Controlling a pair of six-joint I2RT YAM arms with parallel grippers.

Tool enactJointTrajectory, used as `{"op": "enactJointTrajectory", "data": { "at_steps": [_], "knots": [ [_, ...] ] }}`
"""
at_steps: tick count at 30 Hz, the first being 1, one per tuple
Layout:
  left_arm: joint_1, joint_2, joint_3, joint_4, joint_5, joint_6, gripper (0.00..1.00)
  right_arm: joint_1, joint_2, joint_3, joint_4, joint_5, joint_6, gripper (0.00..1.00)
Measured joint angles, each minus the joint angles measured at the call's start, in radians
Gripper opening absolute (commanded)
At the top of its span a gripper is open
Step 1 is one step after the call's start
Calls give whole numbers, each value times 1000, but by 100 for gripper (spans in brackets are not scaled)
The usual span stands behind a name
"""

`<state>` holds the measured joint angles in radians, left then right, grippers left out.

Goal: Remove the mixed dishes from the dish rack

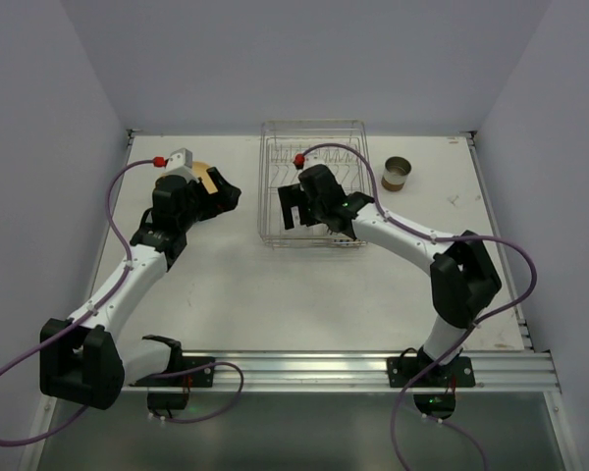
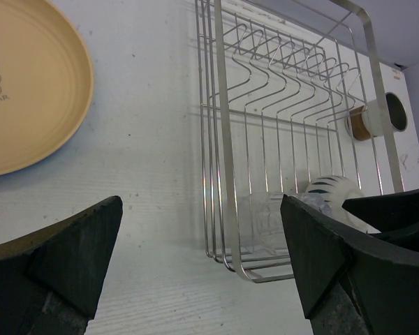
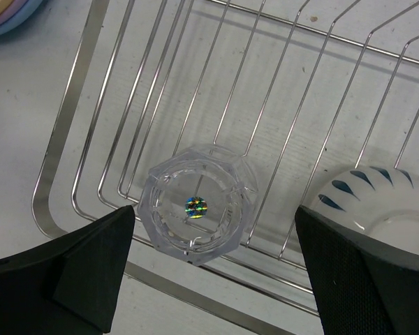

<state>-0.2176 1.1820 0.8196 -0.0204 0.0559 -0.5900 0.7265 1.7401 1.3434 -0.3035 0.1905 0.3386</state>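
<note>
Left gripper (image 2: 201,230) and right gripper (image 3: 213,234) both stood spread, empty; the glass (image 3: 195,206) sat in the rack (image 3: 68,105) between the right fingers (image 3: 70,279).

You have the dish rack (image 1: 319,137) at the far middle of the white table (image 1: 275,285). Your right gripper (image 1: 292,206) hangs over its near left corner, jaws apart. Your left gripper (image 1: 228,193) sits left of the rack, above a yellow-orange plate (image 1: 204,174) that it partly hides. A brown cup (image 1: 398,175) stands just right of the rack.
</note>
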Motion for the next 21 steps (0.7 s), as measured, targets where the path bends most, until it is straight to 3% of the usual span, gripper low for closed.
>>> {"op": "enactJointTrajectory", "data": {
  "at_steps": [21],
  "knots": [
    [0, 0, 0, 0, 0, 0, 100, 23, 54, 39, -19, 9, 4, 99]
  ]
}}
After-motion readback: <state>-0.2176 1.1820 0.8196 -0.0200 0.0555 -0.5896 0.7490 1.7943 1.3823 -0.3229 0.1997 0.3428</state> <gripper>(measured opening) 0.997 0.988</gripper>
